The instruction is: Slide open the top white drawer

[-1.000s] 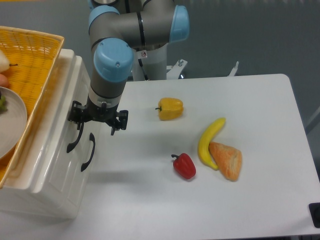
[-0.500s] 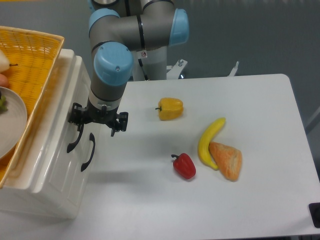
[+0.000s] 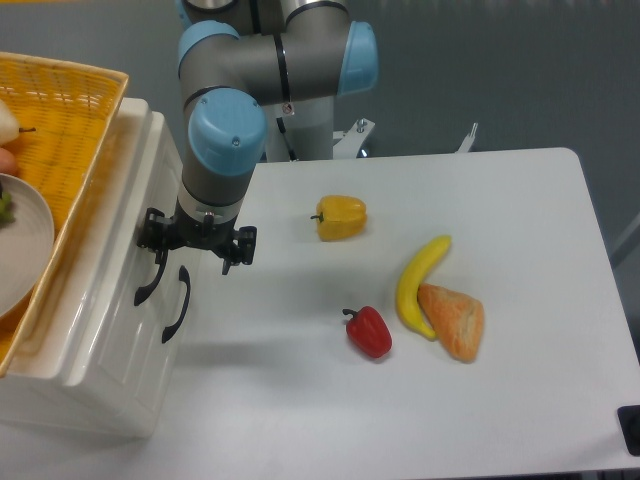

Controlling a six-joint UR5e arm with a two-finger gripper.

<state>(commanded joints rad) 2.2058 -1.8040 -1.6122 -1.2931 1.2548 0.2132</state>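
Glossy white plastic top drawer (image 3: 100,290), shut; front faces the white desk (image 3: 500,400), long axis along cabinet front. Black two-finger tool (image 3: 196,243) spread beside its black curved handle (image 3: 150,277).

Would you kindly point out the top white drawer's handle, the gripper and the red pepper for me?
top white drawer's handle (image 3: 147,284), fixed camera view, on the black curved bar's lower half.
gripper (image 3: 196,243), fixed camera view, midway between its fingertips.
red pepper (image 3: 371,333), fixed camera view, on the middle of its body.

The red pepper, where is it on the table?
The red pepper lies near the middle of the white table, just left of the banana and below the yellow pepper.
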